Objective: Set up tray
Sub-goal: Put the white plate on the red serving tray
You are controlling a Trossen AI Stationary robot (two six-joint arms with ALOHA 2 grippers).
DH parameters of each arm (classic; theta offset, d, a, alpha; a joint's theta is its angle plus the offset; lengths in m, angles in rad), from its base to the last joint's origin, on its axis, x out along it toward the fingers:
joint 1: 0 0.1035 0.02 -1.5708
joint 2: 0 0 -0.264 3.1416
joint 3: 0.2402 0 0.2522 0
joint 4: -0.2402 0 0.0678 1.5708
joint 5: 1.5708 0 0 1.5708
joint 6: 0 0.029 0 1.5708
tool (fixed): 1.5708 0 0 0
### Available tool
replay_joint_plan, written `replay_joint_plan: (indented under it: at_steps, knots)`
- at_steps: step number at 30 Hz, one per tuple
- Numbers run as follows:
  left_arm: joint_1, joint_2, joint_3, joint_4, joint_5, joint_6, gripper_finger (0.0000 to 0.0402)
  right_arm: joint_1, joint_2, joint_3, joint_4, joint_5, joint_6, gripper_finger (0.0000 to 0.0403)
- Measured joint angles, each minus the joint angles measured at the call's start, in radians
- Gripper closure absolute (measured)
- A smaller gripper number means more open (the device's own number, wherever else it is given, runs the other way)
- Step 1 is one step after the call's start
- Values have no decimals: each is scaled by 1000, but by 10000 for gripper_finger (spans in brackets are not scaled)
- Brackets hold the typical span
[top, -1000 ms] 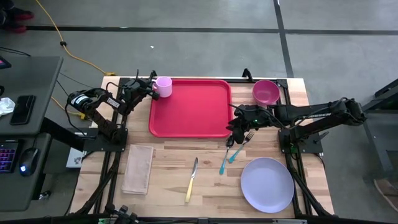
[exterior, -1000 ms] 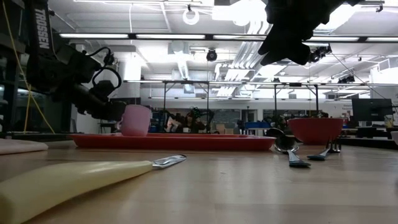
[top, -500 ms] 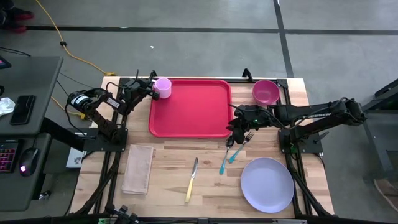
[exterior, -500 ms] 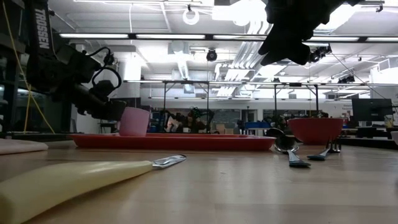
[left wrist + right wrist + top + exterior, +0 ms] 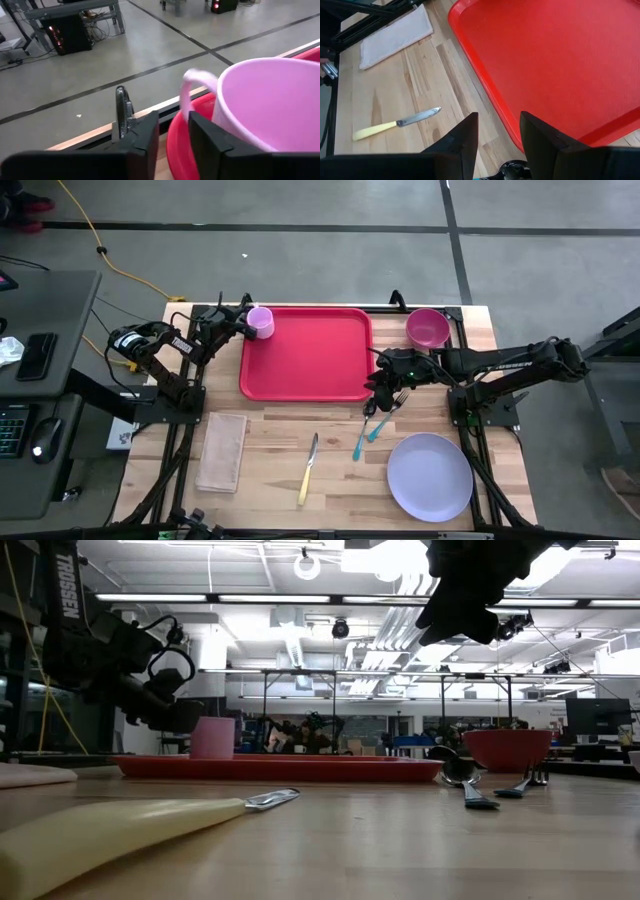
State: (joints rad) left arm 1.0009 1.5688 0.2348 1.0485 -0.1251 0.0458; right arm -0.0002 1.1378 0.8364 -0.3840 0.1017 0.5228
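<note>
You see the left gripper releasing the pink cup (jaws apart, handle beyond them) onto the tray; retreat next.

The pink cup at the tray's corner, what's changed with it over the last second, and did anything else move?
The pink plastic cup has come down from a slight tilt to stand level on the far left corner of the red plastic tray, and the left gripper is opening off its handle. The right gripper stayed open above the tray's right edge; the tray did not move.
</note>
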Motion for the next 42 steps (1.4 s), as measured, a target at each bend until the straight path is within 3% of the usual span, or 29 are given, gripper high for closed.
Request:
replay_joint_plan:
  at_steps: [7,14,20,27,38,42]
  knots:
    - [0,-2,0,2,-34,0,205,0,0,0,0,0,0,279]
    - [0,-68,0,-14,-50,10,181,0,0,0,0,0,0,279]
    - [0,-203,-1,-90,-53,11,176,0,0,-2,0,0,3,279]
    - [0,-459,-1,-293,-37,11,176,0,0,-2,0,5,3,279]
    - [-2,-808,-1,-417,363,-47,173,0,0,-2,0,42,1,279]
    - [-54,-889,-1,-416,408,-62,172,0,0,-2,0,42,1,279]
